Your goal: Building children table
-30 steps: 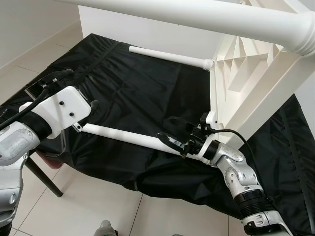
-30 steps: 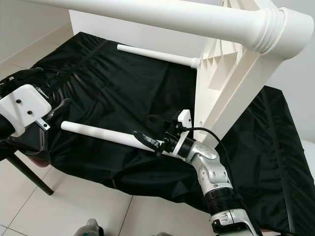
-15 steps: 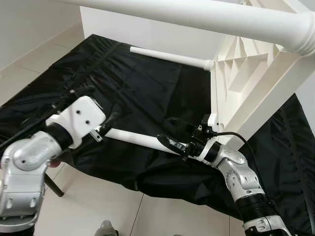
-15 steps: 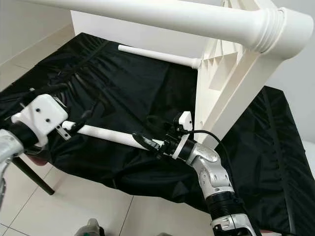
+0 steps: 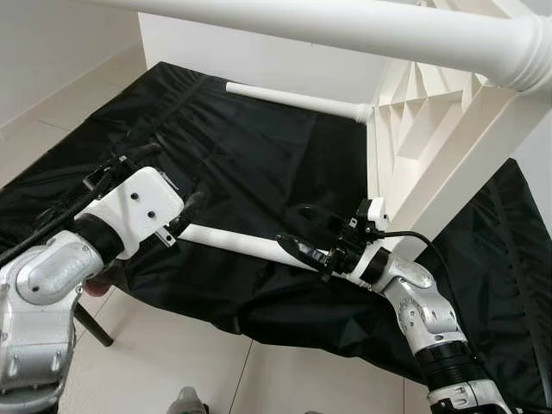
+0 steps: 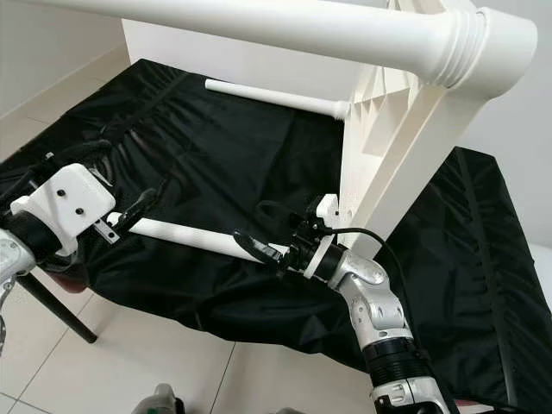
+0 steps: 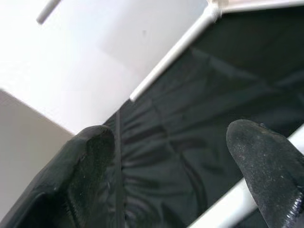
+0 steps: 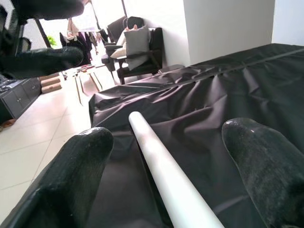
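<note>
no readable labels | right gripper (image 5: 302,231) spread around white table leg (image 5: 237,242) | left gripper (image 5: 168,194) spread at its far end | black cloth (image 5: 250,147)

Black cloth (image 5: 259,164) (creased), tiled floor (image 5: 172,362)

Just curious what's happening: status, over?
Left gripper and right gripper open at opposite ends of the white table leg. Leg rests on black cloth. Nothing between.
</note>
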`<state>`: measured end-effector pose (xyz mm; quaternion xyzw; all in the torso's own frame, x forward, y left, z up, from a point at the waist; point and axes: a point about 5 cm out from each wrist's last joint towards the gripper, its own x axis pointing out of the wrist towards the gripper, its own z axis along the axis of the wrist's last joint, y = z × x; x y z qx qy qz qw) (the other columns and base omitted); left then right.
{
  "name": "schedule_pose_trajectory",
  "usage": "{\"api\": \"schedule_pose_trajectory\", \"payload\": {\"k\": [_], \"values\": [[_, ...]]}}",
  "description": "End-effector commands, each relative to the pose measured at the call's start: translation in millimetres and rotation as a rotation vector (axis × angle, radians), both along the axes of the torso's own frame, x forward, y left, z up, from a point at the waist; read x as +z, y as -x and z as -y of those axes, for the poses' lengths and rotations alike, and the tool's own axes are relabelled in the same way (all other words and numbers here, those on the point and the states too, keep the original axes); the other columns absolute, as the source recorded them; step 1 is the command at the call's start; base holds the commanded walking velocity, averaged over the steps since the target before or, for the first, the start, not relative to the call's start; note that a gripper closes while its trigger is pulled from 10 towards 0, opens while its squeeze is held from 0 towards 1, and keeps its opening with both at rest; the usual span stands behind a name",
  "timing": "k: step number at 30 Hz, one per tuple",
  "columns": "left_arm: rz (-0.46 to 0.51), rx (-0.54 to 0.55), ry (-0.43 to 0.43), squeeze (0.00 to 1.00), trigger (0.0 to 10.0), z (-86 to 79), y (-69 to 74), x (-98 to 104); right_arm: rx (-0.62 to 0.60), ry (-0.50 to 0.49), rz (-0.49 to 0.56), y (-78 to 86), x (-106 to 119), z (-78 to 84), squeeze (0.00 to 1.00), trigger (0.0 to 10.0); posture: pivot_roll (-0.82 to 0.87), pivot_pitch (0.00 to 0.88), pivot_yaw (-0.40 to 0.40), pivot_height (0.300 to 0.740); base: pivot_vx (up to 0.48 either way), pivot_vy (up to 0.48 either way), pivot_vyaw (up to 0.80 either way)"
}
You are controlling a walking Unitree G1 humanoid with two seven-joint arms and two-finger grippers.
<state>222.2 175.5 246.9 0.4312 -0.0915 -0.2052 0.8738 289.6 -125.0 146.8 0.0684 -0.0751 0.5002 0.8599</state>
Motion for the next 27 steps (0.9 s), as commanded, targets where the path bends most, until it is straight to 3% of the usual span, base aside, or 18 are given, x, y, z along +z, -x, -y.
{"api": "schedule_pose_trajectory", "payload": {"k": [1,4,7,12,14,18,24,27], "values": [[0.168,0.12,-0.01,0.0,10.0,-10.8,4.7,18.9,-0.009,0.005,-0.016,-2.0,-2.3,2.5,0.0,10.0,0.23,0.033,-0.099,0.74,0.0,0.0,0.0],[0.213,0.154,-0.03,0.0,10.0,-19.6,8.5,30.8,0.0,0.003,-0.023,-2.8,-2.8,1.3,0.0,10.0,0.24,0.031,-0.104,0.74,0.0,0.0,0.0],[0.324,0.228,-0.08,0.0,10.0,-35.7,18.7,53.1,0.016,0.009,-0.027,-4.8,-4.2,-1.3,0.0,10.0,0.27,0.026,-0.118,0.74,0.0,0.0,0.0],[0.374,0.265,-0.122,0.0,10.0,-42.9,24.9,62.8,0.027,0.012,-0.03,-6.8,-4.8,-3.5,0.0,10.0,0.28,0.021,-0.127,0.74,0.0,0.0,0.0],[0.414,0.276,-0.206,0.0,10.0,-48.9,31.5,75.3,0.043,0.014,-0.029,-11.3,-4.2,-7.4,0.0,10.0,0.31,0.016,-0.143,0.74,0.0,0.0,0.0],[0.445,0.279,-0.268,0.0,10.0,-55.4,34.1,89.6,0.058,0.018,-0.027,-15.1,-3.9,-11.1,0.0,10.0,0.31,0.008,-0.142,0.74,0.0,0.0,0.0],[0.482,0.236,-0.368,0.0,10.0,-59.4,29.2,106.1,0.065,0.016,-0.024,-18.8,-3.0,-13.8,0.0,10.0,0.32,0.009,-0.134,0.74,0.0,0.0,0.0],[0.498,0.15,-0.367,0.0,10.0,-51.7,13.3,111.7,0.059,0.011,-0.018,-19.1,-3.0,-16.5,0.0,10.0,0.31,0.016,-0.116,0.74,0.0,0.0,0.0]]}}
